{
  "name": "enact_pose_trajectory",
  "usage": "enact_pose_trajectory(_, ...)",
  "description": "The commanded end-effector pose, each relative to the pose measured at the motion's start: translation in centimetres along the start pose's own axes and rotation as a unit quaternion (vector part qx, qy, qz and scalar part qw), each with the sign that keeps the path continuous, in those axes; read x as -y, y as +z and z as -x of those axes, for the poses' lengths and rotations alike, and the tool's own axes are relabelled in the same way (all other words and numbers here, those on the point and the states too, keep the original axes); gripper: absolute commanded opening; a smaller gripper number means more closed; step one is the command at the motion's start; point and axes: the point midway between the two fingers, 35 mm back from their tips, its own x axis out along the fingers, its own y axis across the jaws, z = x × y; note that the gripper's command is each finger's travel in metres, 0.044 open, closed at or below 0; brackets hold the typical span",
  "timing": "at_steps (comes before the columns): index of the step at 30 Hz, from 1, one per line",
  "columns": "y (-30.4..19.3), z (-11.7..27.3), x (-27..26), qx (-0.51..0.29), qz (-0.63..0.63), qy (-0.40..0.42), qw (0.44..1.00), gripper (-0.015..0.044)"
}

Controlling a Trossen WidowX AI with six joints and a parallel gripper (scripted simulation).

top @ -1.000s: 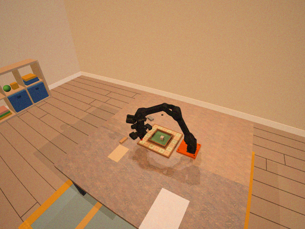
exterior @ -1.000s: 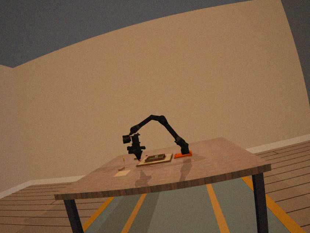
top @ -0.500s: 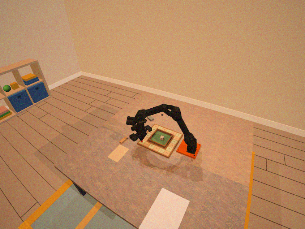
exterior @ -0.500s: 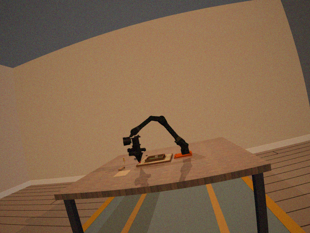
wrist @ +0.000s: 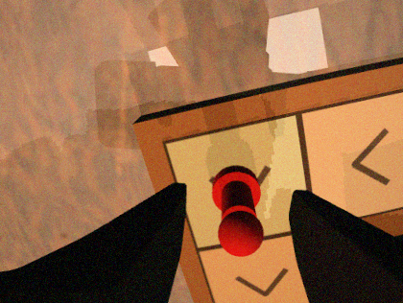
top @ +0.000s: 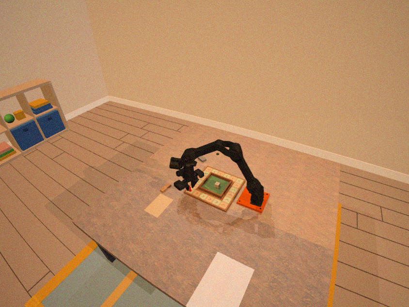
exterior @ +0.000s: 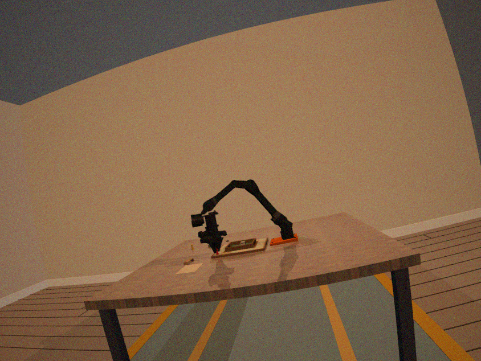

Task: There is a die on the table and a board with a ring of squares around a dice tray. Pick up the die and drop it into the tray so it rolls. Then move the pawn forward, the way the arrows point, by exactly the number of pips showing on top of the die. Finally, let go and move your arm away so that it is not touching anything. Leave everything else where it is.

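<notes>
The red pawn (top: 190, 188) (exterior: 217, 251) (wrist: 241, 235) stands upright on a yellowish corner square of the board (top: 226, 209) (exterior: 261, 249) (wrist: 155, 149). My gripper (top: 190, 185) (exterior: 216, 249) (wrist: 239, 200) is open around it, low over the board, with one finger on each side and a visible gap to both in the wrist view. The die (top: 217, 184) lies on the green floor of the dice tray (top: 210, 193) (exterior: 239, 247); its pips are too small to read. Arrows on the squares show in the wrist view.
A wooden block (top: 165, 188) (exterior: 188, 261) and a tan sheet (top: 158, 205) (exterior: 189, 268) lie beyond the pawn's corner. A grey block (top: 201, 159) and small dark disc (top: 217, 154) lie behind the board. My orange base plate (top: 243, 199) (exterior: 277, 241) is right of it. A white sheet (top: 221, 281) lies in front.
</notes>
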Motion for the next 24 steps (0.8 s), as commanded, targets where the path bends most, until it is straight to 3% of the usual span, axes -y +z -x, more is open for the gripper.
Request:
enact_pose_trajectory(1,0.0,0.3,0.0,0.000,0.000,0.000,1.000,0.0263)
enact_pose_trajectory(5,0.1,4.2,-0.1,-0.003,-0.002,-0.004,1.000,0.0368)
enact_pose_trajectory(8,0.0,5.0,-0.1,-0.004,-0.002,-0.005,1.000,0.0440)
enact_pose_trajectory(13,-0.9,6.4,1.4,-0.004,0.010,-0.005,1.000,0.0440)
enact_pose_trajectory(24,-10.7,12.7,11.9,-0.009,0.100,-0.008,0.995,0.0440)
